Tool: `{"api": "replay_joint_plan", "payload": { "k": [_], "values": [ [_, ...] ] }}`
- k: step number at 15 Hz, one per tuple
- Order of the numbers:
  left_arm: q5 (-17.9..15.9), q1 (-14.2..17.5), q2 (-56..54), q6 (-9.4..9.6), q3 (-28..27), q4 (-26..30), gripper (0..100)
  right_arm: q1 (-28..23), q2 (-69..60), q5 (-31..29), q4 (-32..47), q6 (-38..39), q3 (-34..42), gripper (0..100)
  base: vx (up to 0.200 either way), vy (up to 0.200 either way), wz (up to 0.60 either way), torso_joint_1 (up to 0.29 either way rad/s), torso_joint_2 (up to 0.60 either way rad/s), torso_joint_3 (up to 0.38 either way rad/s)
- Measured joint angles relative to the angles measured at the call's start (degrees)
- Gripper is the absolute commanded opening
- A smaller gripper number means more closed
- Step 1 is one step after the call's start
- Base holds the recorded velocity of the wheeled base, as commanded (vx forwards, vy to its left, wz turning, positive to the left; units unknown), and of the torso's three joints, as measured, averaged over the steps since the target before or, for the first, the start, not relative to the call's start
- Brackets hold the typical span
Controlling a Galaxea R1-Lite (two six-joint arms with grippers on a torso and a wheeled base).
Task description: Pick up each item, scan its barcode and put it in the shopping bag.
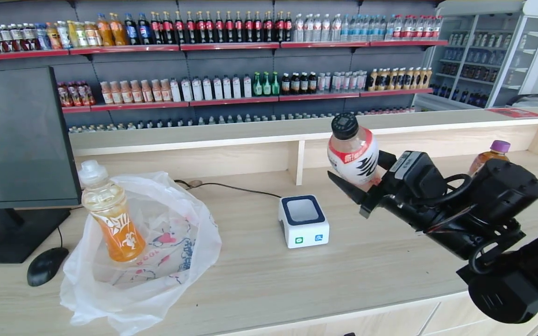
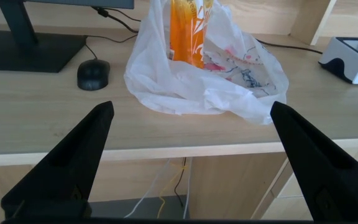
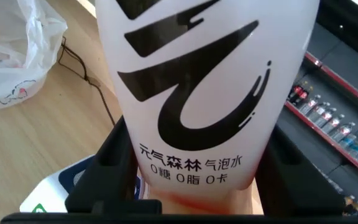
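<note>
A: "While the right gripper (image 1: 360,185) hung over the pale wooden counter (image 1: 343,266), what did it hold?"

B: "Its fingers were clamped on the white plastic bottle with the black cap (image 1: 353,156); it was upright, above and right of the small white box scanner (image 1: 302,221)."

A: "And the left gripper (image 2: 191,112)?"

B: "Spread wide, holding nothing, before the counter's front edge; the clear bottle of orange drink (image 1: 112,219) stood in the translucent white plastic shopping bag (image 1: 175,242)."

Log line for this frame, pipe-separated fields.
right gripper: shut on white bottle, held aloft near scanner | left gripper: open, facing shopping bag | orange bottle: standing in shopping bag
</note>
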Motion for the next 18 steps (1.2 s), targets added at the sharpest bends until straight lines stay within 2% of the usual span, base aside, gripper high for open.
{"api": "replay_joint_plan", "payload": {
  "k": [2,5,8,13,18],
  "values": [
    [0.0,0.0,0.0,-0.02,0.0,0.1,100,0.7,1.5,2.9,0.0,-6.5,0.0,0,0.000,0.000,0.00,0.000,0.00,0.000],
    [0.0,0.0,0.0,-0.02,0.0,0.1,100,0.9,4.5,8.9,0.0,-14.7,-4.7,0,0.000,0.000,0.00,0.000,0.00,0.000],
    [0.0,0.0,0.0,-0.02,0.0,0.1,100,1.1,7.3,12.1,0.0,-21.6,-7.0,0,0.000,0.000,0.00,0.000,0.00,0.000],
    [0.0,0.0,0.0,-0.09,0.0,0.0,100,1.1,11.7,19.1,-0.2,-28.7,-10.4,0,0.000,0.000,0.00,0.000,0.00,0.000],
    [0.0,0.0,0.0,-0.18,0.0,0.0,100,1.2,15.2,23.6,0.1,-34.5,-11.8,0,0.000,0.000,0.00,0.000,0.00,0.000]
  ]
}}
